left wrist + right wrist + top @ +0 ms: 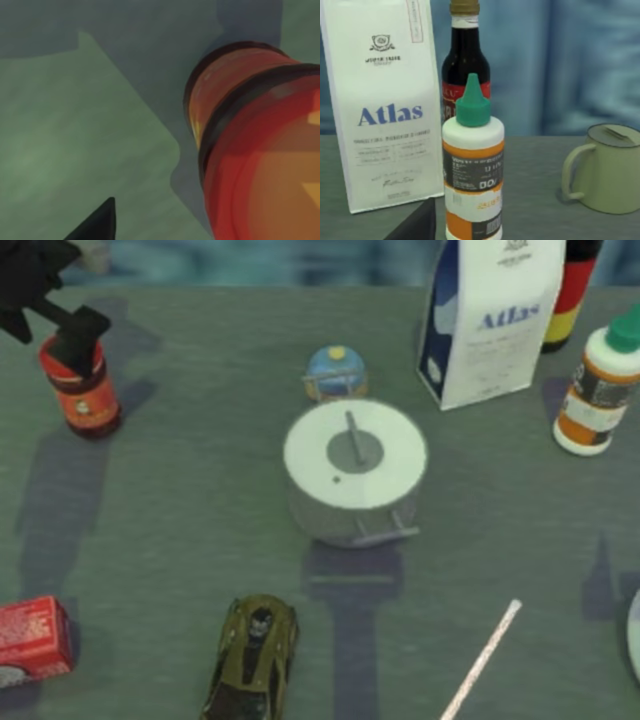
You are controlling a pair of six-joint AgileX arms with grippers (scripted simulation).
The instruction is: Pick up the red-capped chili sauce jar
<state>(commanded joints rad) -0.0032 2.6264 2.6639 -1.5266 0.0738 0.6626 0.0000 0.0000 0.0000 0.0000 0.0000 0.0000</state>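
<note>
The red-capped chili sauce jar (85, 395) stands upright at the table's far left, a dark jar with a red-orange label. My left gripper (75, 338) hangs right over its cap and hides the cap in the top view. In the left wrist view the jar (260, 150) fills one side, its cap nearest the camera. One dark fingertip (102, 220) stands well clear of the jar, so the gripper is open; its other finger is hidden. My right arm is outside the top view; one dark finger (420, 222) shows in the right wrist view, set wide to one side.
A white round device (355, 470) sits mid-table with a small blue and yellow object (336, 372) behind it. At the back right stand an Atlas bag (490, 315), a dark bottle (572, 290) and a green-capped white bottle (600, 390). A red box (30, 640), a toy car (252, 655) and a white stick (482, 660) line the front.
</note>
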